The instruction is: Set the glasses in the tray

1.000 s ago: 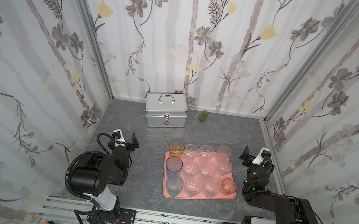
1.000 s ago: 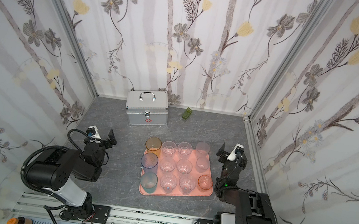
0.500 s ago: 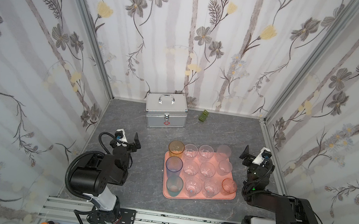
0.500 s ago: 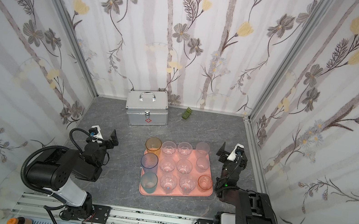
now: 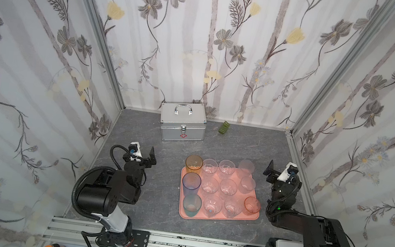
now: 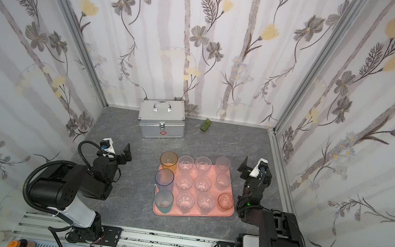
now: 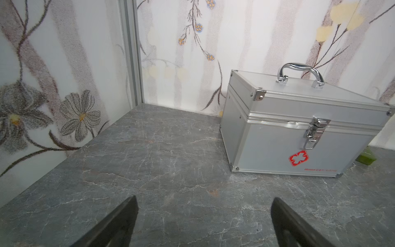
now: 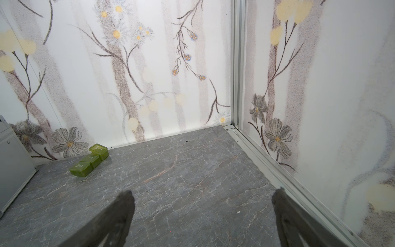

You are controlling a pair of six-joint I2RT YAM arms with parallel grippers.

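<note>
twelve glasses (image 5: 228, 186) stand upright on the pink tray (image 5: 252, 216); none is left off it. in the last second nothing on it has moved, and the left gripper (image 7: 204, 198) has merely drifted a little, so the task looks complete. it and the right gripper (image 8: 204, 191) sit apart from the tray, jaws wide apart, empty. the far-row bases at the rim are hard to make out; the wrist views miss the tray.

Twelve see-through glasses (image 5: 228, 186) upright in rows on flat salmon-pink tray (image 5: 220, 215): tall amber, blue, teal along its left rim, short clear and pinkish beside. Nearer tabletop's front edge.
</note>
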